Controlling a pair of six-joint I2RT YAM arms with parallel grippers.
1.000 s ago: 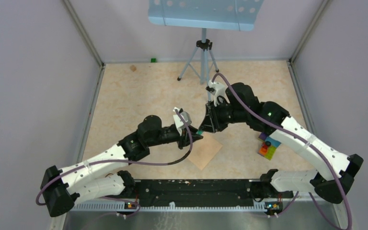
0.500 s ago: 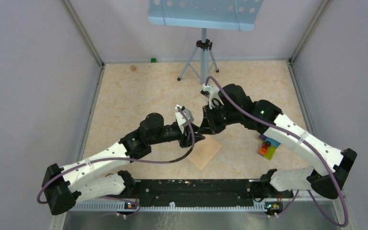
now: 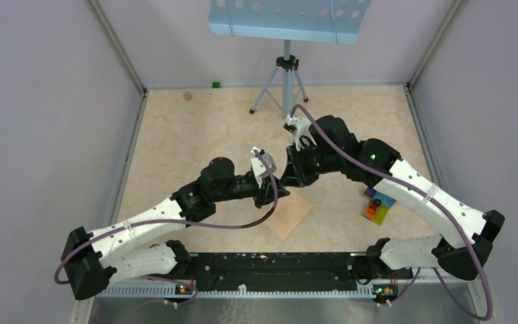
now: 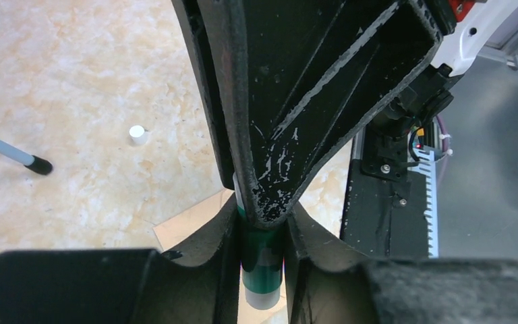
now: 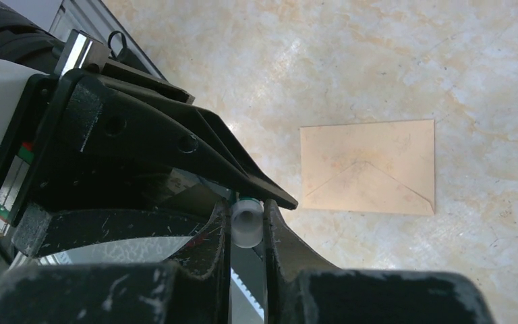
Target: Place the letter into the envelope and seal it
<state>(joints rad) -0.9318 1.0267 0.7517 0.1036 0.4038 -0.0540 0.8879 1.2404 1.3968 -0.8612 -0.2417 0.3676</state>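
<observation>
My right gripper (image 5: 246,217) pinches the white end of a green-and-white tube (image 4: 262,266), my left gripper (image 4: 262,216) seemingly clasping its green body, the envelope (image 3: 290,214) lying at five o'clock.

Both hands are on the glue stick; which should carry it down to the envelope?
Left, probably: the left hand grips the glue stick by its green body; the right hand pinches only its white end.
</observation>
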